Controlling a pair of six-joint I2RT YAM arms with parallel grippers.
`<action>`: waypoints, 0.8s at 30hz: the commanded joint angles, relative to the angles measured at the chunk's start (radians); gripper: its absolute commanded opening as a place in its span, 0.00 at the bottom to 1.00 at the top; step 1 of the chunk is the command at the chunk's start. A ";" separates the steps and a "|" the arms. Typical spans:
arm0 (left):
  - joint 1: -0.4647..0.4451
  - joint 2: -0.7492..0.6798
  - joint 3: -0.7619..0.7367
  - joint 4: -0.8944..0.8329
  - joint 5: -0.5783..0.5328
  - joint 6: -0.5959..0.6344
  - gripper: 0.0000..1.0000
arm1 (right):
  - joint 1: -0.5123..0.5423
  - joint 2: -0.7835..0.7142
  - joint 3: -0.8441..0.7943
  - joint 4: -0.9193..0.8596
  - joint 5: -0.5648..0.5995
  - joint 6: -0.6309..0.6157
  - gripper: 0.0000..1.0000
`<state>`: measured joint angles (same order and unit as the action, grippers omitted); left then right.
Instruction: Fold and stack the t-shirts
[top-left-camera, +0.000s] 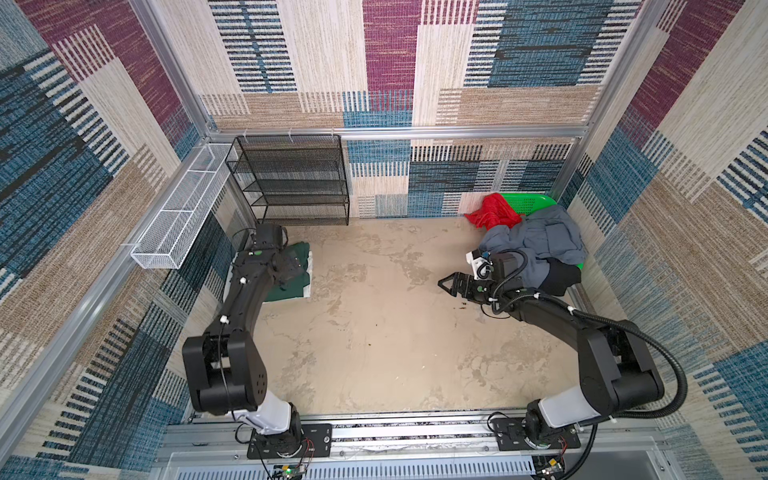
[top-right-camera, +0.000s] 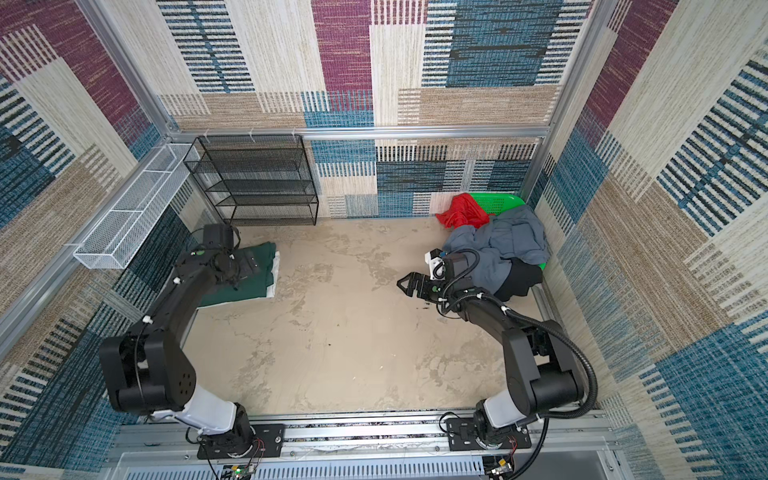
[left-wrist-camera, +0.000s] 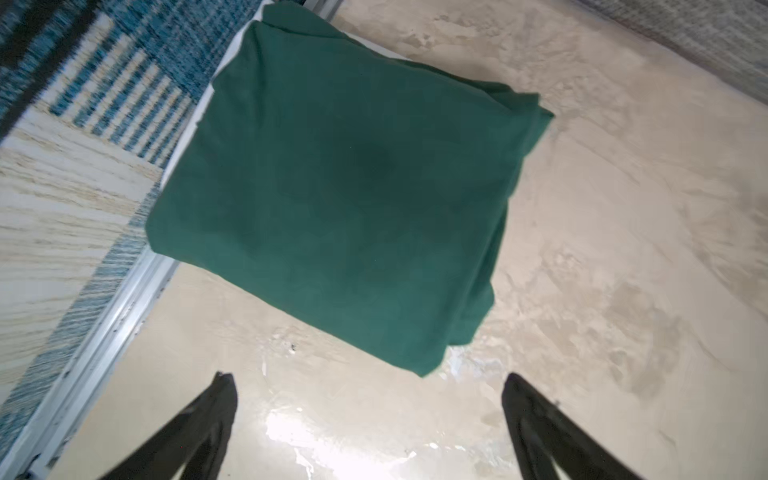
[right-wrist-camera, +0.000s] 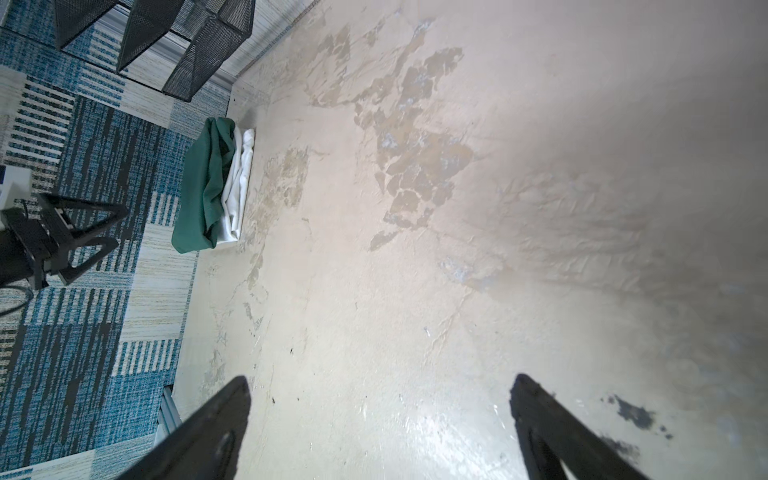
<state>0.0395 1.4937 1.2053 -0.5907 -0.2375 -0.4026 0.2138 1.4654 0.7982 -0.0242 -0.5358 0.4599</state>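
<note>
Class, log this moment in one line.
stack: dark green t-shirt on white t-shirt | pile: red t-shirt, grey-blue t-shirt, black t-shirt on green basket | left end effector: open | right end effector: open

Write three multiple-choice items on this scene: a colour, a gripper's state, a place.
1. The shirt farthest back on the basket pile is: A red; B yellow; C purple.
2. The right gripper is: A shut on cloth; B open and empty; C out of view.
3. The green shirt lies: A in the basket; B in the right gripper; C on the white shirt.

Key:
1 A: the red shirt lies at the basket's far end.
2 B: its jaws stand wide apart with nothing between.
3 C: white cloth shows under the green edge.
</note>
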 joint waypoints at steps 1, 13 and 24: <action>-0.059 -0.129 -0.201 0.296 -0.039 -0.020 1.00 | 0.002 -0.094 -0.032 0.021 0.122 0.003 0.98; -0.083 -0.173 -0.536 0.724 -0.124 0.184 1.00 | 0.000 -0.459 -0.265 0.302 0.671 -0.089 0.98; -0.082 0.004 -0.558 0.927 -0.051 0.335 1.00 | -0.027 -0.278 -0.450 0.633 1.122 -0.265 0.98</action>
<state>-0.0444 1.4891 0.6334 0.2512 -0.2810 -0.1478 0.1871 1.1469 0.3710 0.4416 0.4259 0.2295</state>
